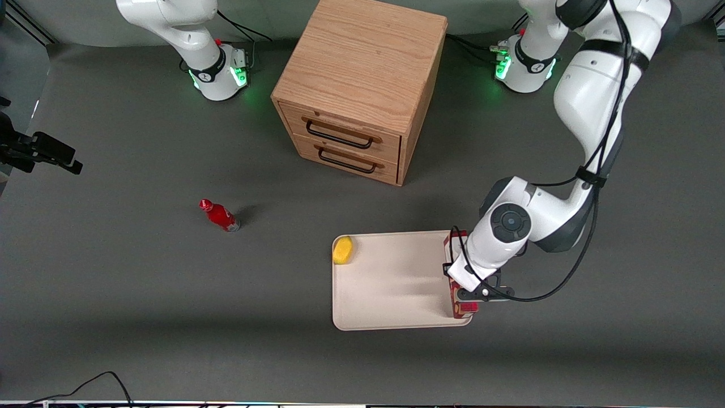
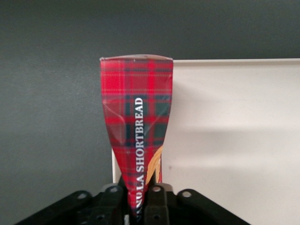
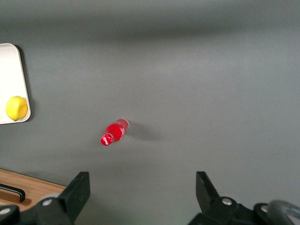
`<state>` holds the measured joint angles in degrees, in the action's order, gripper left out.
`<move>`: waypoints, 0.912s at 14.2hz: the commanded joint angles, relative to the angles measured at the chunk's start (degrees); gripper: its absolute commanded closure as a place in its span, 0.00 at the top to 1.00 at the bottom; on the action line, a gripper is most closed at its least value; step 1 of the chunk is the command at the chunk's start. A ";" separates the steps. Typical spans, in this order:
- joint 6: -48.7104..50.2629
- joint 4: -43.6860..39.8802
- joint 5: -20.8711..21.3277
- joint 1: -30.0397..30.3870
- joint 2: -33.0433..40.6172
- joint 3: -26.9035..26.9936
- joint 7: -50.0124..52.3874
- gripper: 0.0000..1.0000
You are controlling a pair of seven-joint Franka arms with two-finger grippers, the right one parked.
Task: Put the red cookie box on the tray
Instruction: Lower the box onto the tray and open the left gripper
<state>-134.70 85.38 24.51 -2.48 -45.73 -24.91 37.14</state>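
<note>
- Red cookie box (image 2: 137, 126) is pinched near its middle by the gripper (image 2: 140, 199).
- Box is held over the cream tray (image 1: 391, 283), at its 3 o'clock rim in the front view.

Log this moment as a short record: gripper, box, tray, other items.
gripper: jaws shut on the red cookie box, over the tray's edge at the working arm's end
red cookie box: held, long side along that edge
tray: cream, holds a yellow fruit at one corner
other items: red bottle on the table; wooden drawer cabinet
</note>
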 commanded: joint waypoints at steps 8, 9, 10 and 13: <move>27.87 0.49 -13.23 2.65 21.70 3.35 -14.33 1.00; 32.61 0.23 -16.57 2.57 24.87 6.08 -20.12 1.00; 36.92 0.23 -19.21 2.57 27.86 8.89 -25.83 1.00; 47.39 0.66 -25.02 2.65 35.86 19.08 -41.57 1.00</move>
<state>-91.43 83.42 3.33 0.33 -15.04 -11.36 4.80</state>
